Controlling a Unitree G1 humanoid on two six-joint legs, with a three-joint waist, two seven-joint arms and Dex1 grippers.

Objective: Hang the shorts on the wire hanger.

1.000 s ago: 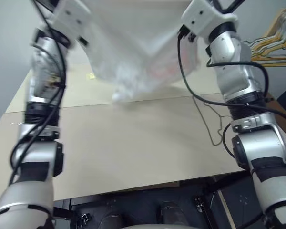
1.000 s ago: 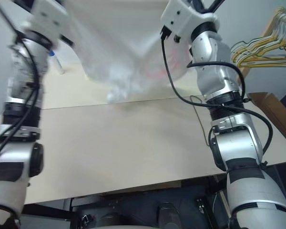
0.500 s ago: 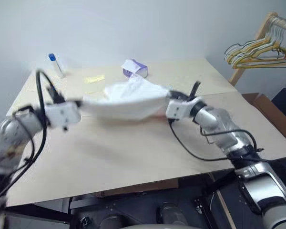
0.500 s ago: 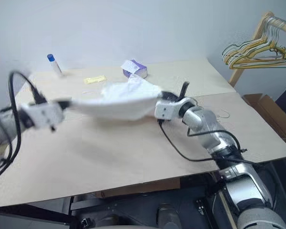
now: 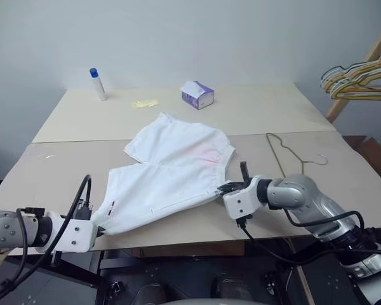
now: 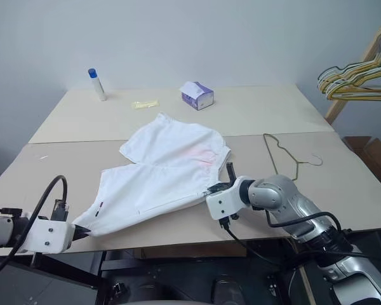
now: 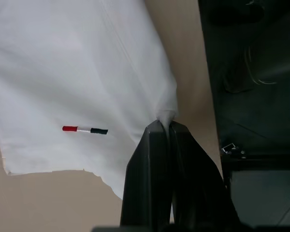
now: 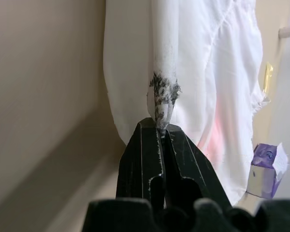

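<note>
Left end effector (image 7: 163, 126) — at the near left corner of the shorts (image 5: 171, 175), fingers pinched together on a corner of the white fabric at the front edge of the surface (image 5: 70, 165). A small red, white and dark tab on the shorts lies just beside that grip.

The shorts lie spread flat on the surface, one part reaching toward the back and the other drawn out toward the near left edge. Behind the shorts, well apart from them, stand a white bottle with a blue cap (image 5: 98, 84), a small yellowish item (image 5: 144, 103) and a purple tissue box (image 5: 197, 96).

Right end effector (image 8: 162, 129) — at the near right edge of the shorts, fingers closed on a bunched fold of fabric that carries a dark smudge, possibly soiling.

The wire hanger (image 5: 286, 155) lies flat on the surface to the right of the shorts, apart from them. Further right hangs a bunch of pale hangers (image 5: 359, 79).
</note>
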